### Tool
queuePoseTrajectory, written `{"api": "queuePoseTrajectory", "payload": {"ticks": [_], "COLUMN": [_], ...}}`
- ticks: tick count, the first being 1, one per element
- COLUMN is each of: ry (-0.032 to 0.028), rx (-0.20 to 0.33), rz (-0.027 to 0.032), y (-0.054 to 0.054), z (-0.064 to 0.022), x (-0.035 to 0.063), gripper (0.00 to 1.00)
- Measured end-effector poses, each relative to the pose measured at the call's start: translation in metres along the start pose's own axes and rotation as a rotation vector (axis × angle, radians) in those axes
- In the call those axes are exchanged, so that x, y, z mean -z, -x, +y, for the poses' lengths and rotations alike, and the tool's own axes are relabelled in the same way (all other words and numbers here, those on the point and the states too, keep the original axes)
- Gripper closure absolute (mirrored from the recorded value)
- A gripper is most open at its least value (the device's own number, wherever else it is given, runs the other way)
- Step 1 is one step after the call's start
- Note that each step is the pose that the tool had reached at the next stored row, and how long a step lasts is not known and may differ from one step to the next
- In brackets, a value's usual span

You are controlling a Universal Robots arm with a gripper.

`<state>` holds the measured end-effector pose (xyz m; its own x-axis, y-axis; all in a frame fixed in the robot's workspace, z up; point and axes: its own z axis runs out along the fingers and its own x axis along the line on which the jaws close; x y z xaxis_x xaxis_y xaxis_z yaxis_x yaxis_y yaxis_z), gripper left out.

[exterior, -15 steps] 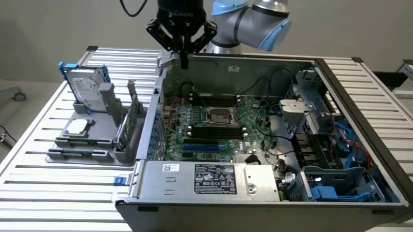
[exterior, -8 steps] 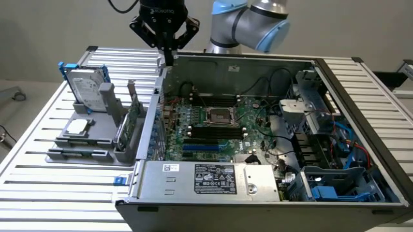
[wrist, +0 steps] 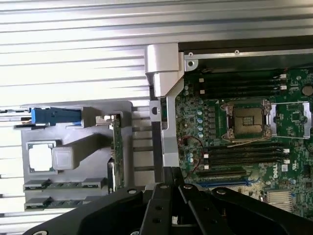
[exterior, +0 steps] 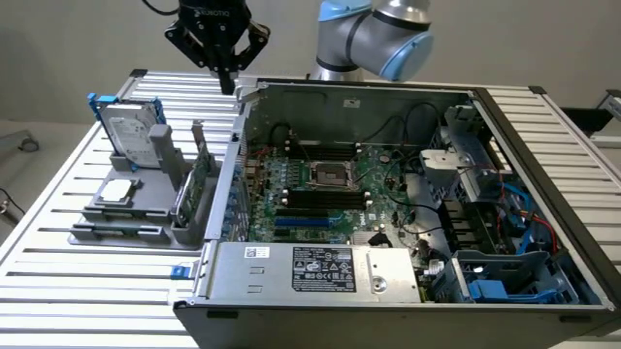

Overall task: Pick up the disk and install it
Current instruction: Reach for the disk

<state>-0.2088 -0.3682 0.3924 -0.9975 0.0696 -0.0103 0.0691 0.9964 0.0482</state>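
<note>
Disk (exterior: 131, 134) stands upright in the grey fixture (exterior: 126, 236). That's on the exterior view's left side of the tabletop (exterior: 58, 291), toward the edge where the arm's base is, just beside the open computer case (exterior: 321, 109).

End effector (exterior: 225, 73) hangs above the case's corner w/ jaws closed on nothing, near the disk but well apart from it.

Handling, my guess:
- Metal body, so stiff and fairly heavy for its size.
- Flat faces prob. smooth and slippery.
- Internals likely shock-sensitive, so no knocks.
- Blue carrier (exterior: 97, 109) is plastic and may flex.
- Best hold looks like the exposed top end, pinching across the thin dimension, label face to back face.

Orientation: long axis approx. vertical, leaning back slightly. Label face looks toward the tabletop's opposite edge, thin sides face the side edges. From the wrist view it's a narrow blue strip (wrist: 51, 116).
</note>
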Motion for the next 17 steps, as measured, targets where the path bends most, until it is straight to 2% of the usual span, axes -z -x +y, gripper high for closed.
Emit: {"api": "queuePoseTrajectory", "payload": {"ticks": [17], "ry": [-0.0022], "rx": [-0.001], "rz": [0.0309], "y": [-0.075], "z": [0.0115], "x": [0.0], "gripper": [0.89]}}
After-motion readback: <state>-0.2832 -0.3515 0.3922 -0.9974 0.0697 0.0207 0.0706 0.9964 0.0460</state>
